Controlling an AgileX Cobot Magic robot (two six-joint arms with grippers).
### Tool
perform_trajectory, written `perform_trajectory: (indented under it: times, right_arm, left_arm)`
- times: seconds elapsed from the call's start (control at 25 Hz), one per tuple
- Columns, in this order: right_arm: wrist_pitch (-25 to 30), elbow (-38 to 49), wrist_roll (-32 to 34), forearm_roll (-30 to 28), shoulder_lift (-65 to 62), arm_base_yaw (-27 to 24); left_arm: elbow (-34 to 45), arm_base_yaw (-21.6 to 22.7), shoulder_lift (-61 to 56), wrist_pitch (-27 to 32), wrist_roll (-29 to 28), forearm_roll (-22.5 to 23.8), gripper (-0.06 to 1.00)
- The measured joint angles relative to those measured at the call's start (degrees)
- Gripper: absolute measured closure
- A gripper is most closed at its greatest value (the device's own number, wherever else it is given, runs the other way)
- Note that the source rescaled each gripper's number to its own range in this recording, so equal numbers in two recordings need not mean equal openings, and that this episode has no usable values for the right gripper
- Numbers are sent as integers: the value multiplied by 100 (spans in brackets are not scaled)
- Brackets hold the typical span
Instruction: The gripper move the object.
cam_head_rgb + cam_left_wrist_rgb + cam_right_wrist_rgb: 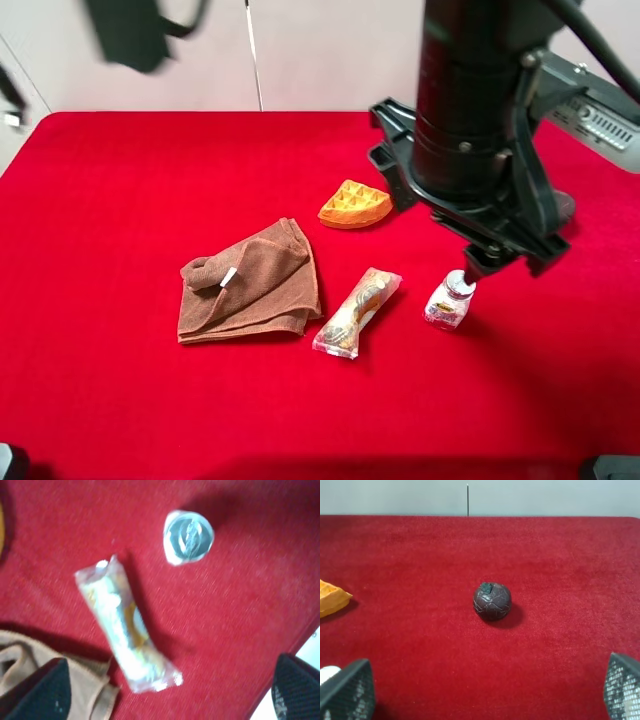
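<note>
One bottle (449, 301), one packet (356, 312), one cloth (248, 282), one waffle (355, 204) and one ball (492, 601) lay on the red surface (120, 400). Both claws (170, 690) (490, 692) stood wide, holding nothing.

On my overhead feed I saw a red cloth (120, 390) covering the table. A brown towel (250, 285) lay crumpled near the middle, with a small white tag showing on its rolled edge. Just beside it, toward the right, a clear snack packet (357, 312) lay at a slant. Farther back sat an orange waffle-shaped wedge (355, 204), apart from both. On my right wrist feed a dark brown ball (492, 600) rested alone on the cloth.
</note>
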Motion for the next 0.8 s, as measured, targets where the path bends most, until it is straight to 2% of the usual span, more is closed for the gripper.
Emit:
perform_trajectory:
  times: [0.48, 0.8]
  right_arm:
    - [0, 0, 0, 0, 0, 0]
    - [0, 0, 0, 0, 0, 0]
  left_arm:
    - [1156, 20, -1462, 5, -48, 332, 27]
    - [2035, 250, -2597, 5, -280, 511, 27]
